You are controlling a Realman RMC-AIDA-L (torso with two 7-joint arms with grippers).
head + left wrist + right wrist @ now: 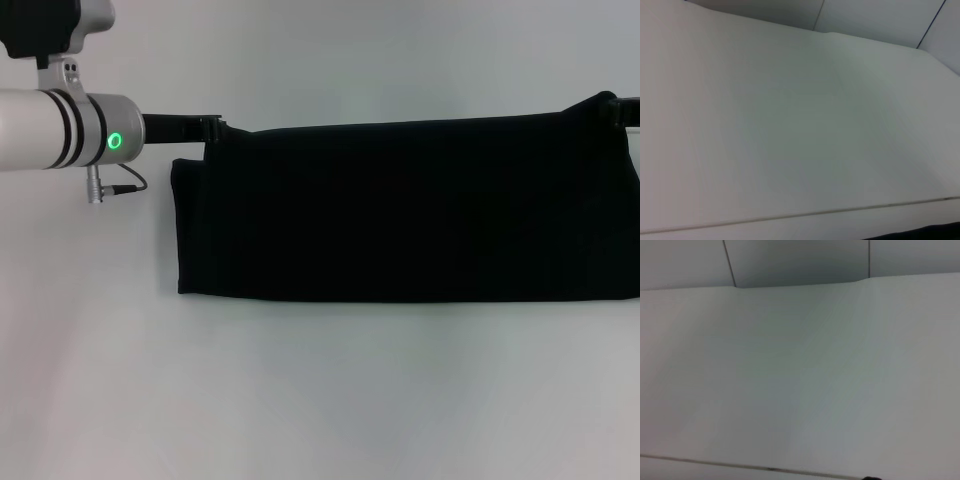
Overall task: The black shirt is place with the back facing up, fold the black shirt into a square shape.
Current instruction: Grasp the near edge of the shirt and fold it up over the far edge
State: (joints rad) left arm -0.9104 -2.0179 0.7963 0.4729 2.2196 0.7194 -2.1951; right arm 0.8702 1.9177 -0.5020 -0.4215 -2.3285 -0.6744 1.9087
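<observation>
The black shirt [410,210] lies as a long, wide band across the white table [300,400], its plain side up, running off the right edge of the head view. My left gripper [213,128] reaches in from the left and is shut on the shirt's far left corner. At the far right corner the cloth rises to a small peak, pinched by my right gripper [618,108], which barely shows at the frame's edge. Both wrist views show almost only bare table, with a dark sliver of the shirt [940,233] at one border.
The left arm's silver wrist with a green light [115,141] hangs over the table's far left. A table seam [800,214] and grey wall panels [800,262] beyond the table's far edge show in the wrist views.
</observation>
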